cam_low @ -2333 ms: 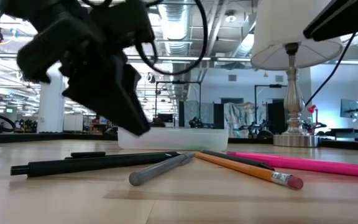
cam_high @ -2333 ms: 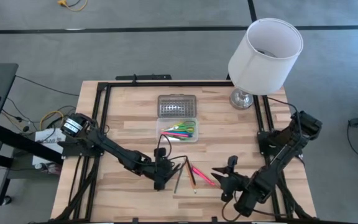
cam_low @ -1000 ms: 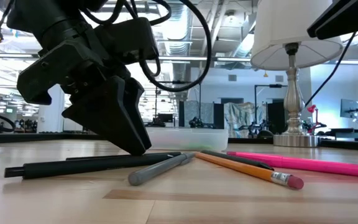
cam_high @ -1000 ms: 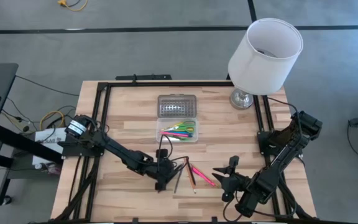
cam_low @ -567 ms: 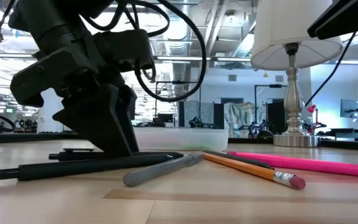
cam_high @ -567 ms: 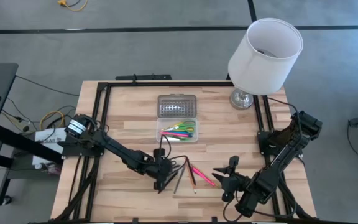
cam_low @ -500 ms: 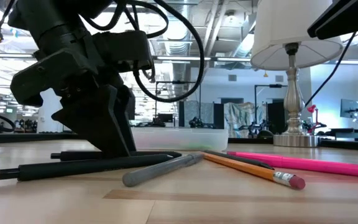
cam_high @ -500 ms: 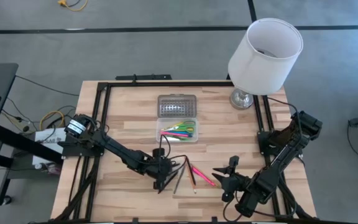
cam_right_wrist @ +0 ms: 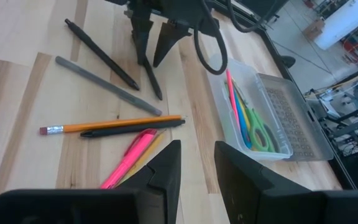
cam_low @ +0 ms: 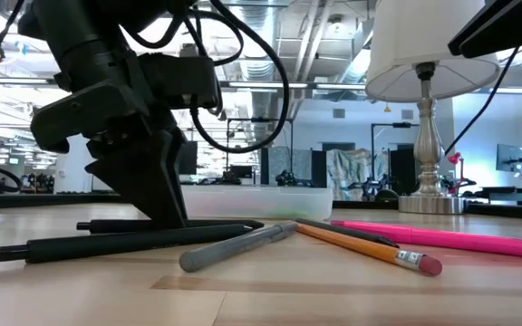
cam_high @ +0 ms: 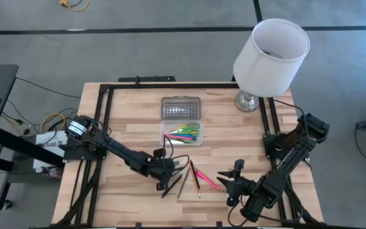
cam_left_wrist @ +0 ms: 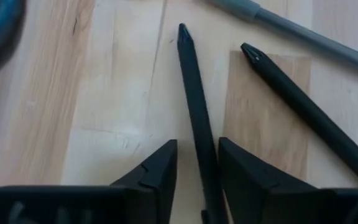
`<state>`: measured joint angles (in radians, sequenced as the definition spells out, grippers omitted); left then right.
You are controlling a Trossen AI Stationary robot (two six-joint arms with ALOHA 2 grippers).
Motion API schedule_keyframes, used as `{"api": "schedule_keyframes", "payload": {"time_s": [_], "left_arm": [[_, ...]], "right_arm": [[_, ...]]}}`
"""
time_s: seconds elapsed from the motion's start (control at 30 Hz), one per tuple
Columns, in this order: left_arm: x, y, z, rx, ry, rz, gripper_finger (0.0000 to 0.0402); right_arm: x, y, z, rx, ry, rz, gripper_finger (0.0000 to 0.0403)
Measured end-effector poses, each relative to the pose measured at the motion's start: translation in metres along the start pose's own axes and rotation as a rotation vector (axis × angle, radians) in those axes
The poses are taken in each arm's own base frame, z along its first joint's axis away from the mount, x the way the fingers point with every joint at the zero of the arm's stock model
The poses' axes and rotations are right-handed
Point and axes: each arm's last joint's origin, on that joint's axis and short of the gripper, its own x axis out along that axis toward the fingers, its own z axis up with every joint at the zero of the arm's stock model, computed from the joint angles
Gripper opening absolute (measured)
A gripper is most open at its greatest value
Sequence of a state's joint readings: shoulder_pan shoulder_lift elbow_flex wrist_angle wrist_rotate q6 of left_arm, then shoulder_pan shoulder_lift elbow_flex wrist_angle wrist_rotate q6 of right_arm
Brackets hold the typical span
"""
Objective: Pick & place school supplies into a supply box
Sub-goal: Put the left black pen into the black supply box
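Three black pens, a grey pen [cam_high: 182,185], a yellow pencil [cam_high: 196,179] and a pink highlighter [cam_high: 208,181] lie flat on the table's near middle. My left gripper [cam_high: 161,175] points down on them, open. Its fingers [cam_left_wrist: 157,171] stand on either side of one black pen [cam_left_wrist: 194,118], which also shows in the low view [cam_low: 216,223]. A second black pen [cam_left_wrist: 297,112] lies beside it. The clear supply box [cam_high: 182,132], lid laid back [cam_high: 181,108], holds coloured pens and green scissors. My right gripper [cam_high: 229,173] waits open near the highlighter. My left gripper comes from above, fingers along the black pen's length, with their tips down at the table [cam_low: 166,217]. One finger [cam_left_wrist: 241,174] lies very close to the pen's barrel [cam_left_wrist: 207,168]. Whether it touches the pen cannot be told.
A white lamp [cam_high: 271,56] stands on its metal base [cam_high: 248,100] at the far right corner. A black frame rail [cam_high: 170,84] runs round the table. Bare wood lies left of the pens and at the near edge.
My left gripper has tipped from slanting to more upright and shifted a little toward the table's left, its fingertips coming down by the pens. The nearest black pen has slid slightly and swung to lie more diagonally. The right arm has kept still.
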<state>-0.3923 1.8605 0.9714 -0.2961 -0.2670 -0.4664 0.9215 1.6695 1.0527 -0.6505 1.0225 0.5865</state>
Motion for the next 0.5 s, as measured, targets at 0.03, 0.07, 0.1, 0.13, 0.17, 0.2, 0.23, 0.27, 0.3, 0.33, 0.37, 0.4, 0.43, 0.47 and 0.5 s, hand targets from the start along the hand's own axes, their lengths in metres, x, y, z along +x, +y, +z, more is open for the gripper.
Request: {"api": "schedule_keyframes", "payload": {"time_s": [0.03, 0.07, 0.1, 0.13, 0.17, 0.2, 0.23, 0.27, 0.3, 0.33, 0.37, 0.4, 0.43, 0.47, 0.5], "left_arm": [[0.000, 0.001, 0.000, -0.002, 0.007, -0.001, 0.0099], [0.001, 0.002, 0.000, -0.005, 0.015, -0.002, 0.0091], [0.001, 0.004, 0.000, -0.011, 0.025, -0.003, 0.0084], [0.001, 0.005, 0.000, -0.017, 0.034, -0.005, 0.0077], [0.001, 0.006, -0.001, -0.022, 0.045, -0.007, 0.0070], [0.001, 0.007, -0.001, -0.025, 0.053, -0.009, 0.0063], [0.002, 0.008, -0.001, -0.026, 0.059, -0.014, 0.0056], [0.002, 0.008, -0.001, -0.025, 0.065, -0.018, 0.0050], [0.002, 0.009, 0.000, -0.018, 0.067, -0.022, 0.0045], [0.001, 0.008, 0.001, -0.007, 0.069, -0.024, 0.0041], [0.000, 0.008, 0.002, 0.008, 0.071, -0.026, 0.0038], [0.000, 0.007, 0.004, 0.027, 0.075, -0.029, 0.0037], [-0.002, 0.006, 0.006, 0.049, 0.077, -0.034, 0.0036], [-0.003, 0.006, 0.009, 0.070, 0.078, -0.037, 0.0037], [-0.005, 0.005, 0.011, 0.090, 0.080, -0.039, 0.0040]], "right_arm": [[0.000, 0.000, 0.000, 0.000, 0.000, 0.000, 0.0092], [0.000, 0.000, 0.000, 0.000, 0.000, 0.000, 0.0092], [0.000, 0.000, 0.000, 0.000, 0.000, 0.000, 0.0092], [0.000, 0.000, 0.000, 0.000, 0.000, 0.000, 0.0092], [0.000, 0.000, 0.000, 0.000, 0.000, 0.001, 0.0092], [0.000, 0.000, 0.000, 0.000, 0.001, 0.001, 0.0092], [0.000, 0.000, 0.000, 0.000, 0.001, 0.001, 0.0092], [0.000, 0.000, 0.000, 0.000, 0.001, 0.002, 0.0092], [0.000, 0.000, 0.000, 0.001, 0.001, 0.002, 0.0092], [0.000, 0.000, 0.000, 0.001, 0.001, 0.002, 0.0092], [0.000, 0.000, 0.000, 0.001, 0.001, 0.002, 0.0092], [0.000, 0.000, 0.000, 0.001, 0.001, 0.002, 0.0092], [0.000, 0.000, 0.000, 0.001, 0.002, 0.002, 0.0092], [0.000, 0.000, 0.000, 0.001, 0.002, 0.003, 0.0092], [0.000, 0.000, 0.000, 0.001, 0.002, 0.003, 0.0092]]}}
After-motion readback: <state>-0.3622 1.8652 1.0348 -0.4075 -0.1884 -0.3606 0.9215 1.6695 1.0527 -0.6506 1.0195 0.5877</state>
